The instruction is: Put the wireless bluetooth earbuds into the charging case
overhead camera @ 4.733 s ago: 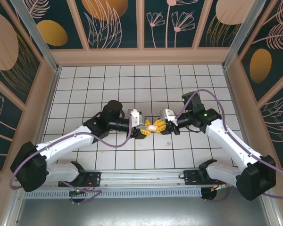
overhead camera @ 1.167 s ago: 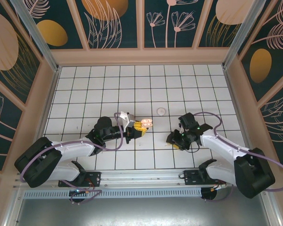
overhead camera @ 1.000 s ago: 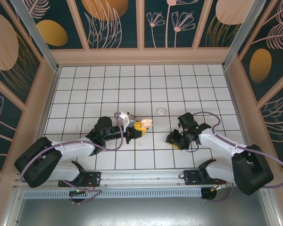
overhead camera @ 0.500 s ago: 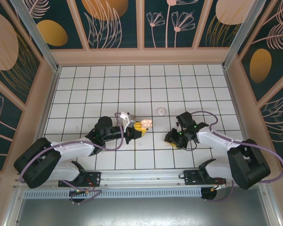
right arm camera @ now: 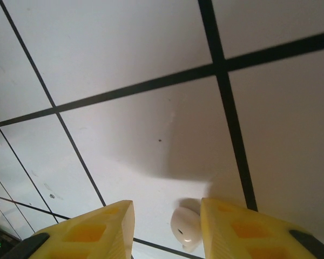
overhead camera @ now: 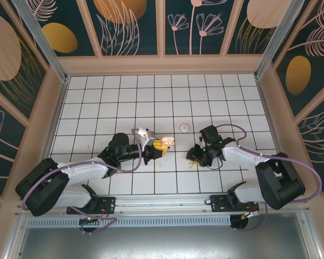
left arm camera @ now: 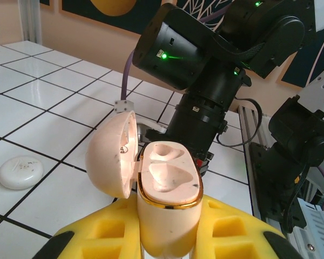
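Observation:
The charging case [left arm camera: 167,194] is pale pink with a gold rim. Its lid [left arm camera: 110,156] is swung open to the left, and both wells are bare. My left gripper [left arm camera: 167,240] is shut on the case body with its yellow fingers and holds it upright above the floor; the case [overhead camera: 168,141] and this gripper [overhead camera: 160,148] sit near the centre. My right gripper [overhead camera: 193,158] points down at the tiles. In the right wrist view it [right arm camera: 167,226] stands open over one white earbud [right arm camera: 185,227], which lies on the floor against the right finger [right arm camera: 243,229].
A small white round disc [overhead camera: 184,127] lies on the tiles behind and between the grippers; the left wrist view shows the disc [left arm camera: 20,172] at the left. The right arm [left arm camera: 205,81] stands close behind the case. Wooden walls [overhead camera: 162,65] ring the tiled floor.
The right gripper has dropped low over the floor and a little to the right, away from the case, and its jaws have widened slightly. The left arm and case have come down a little.

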{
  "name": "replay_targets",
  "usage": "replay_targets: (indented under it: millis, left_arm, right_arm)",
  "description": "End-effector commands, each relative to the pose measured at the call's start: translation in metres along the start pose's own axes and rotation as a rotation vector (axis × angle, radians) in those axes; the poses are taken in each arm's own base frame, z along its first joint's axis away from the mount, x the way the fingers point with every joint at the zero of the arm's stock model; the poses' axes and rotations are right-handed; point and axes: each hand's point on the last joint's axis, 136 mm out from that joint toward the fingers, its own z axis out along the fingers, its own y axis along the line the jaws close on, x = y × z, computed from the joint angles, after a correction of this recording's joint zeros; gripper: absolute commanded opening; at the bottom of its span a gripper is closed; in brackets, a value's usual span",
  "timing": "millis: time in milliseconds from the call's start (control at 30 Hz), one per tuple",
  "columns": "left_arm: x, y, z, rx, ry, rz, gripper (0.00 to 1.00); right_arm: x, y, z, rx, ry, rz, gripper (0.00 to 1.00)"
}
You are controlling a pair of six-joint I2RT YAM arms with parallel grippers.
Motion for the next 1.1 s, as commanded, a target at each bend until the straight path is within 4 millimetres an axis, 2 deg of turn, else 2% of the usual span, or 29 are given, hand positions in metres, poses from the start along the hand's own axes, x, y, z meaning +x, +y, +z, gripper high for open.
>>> replay_targets:
  millis: [0, 167, 333, 467, 600, 800, 1067]
  left_arm:
    - [-0.017, -0.001, 0.000, 0.000, -0.037, 0.047, 0.10]
    - [-0.017, -0.001, -0.001, -0.008, -0.037, 0.048, 0.10]
    - [-0.019, 0.000, -0.001, -0.010, -0.038, 0.049, 0.10]
    - [-0.019, 0.000, 0.000, -0.006, -0.037, 0.049, 0.10]
    - [-0.018, -0.001, 0.000, -0.001, -0.035, 0.050, 0.10]
    - [-0.019, -0.002, 0.001, 0.004, -0.035, 0.049, 0.10]
    - [-0.020, -0.002, 0.000, 0.003, -0.035, 0.050, 0.10]
  right_arm:
    - [-0.012, 0.012, 0.000, -0.014, -0.034, -0.049, 0.38]
    - [-0.014, 0.015, 0.000, -0.010, -0.024, -0.061, 0.38]
    - [-0.016, 0.020, -0.010, -0.007, -0.038, -0.068, 0.38]
    - [-0.011, 0.009, -0.020, 0.048, -0.052, -0.040, 0.38]
    - [0.003, -0.003, -0.024, 0.055, -0.045, -0.003, 0.38]
    - [0.016, -0.009, -0.019, 0.018, -0.027, 0.028, 0.36]
    - [0.015, -0.007, -0.011, 0.007, -0.012, 0.021, 0.35]
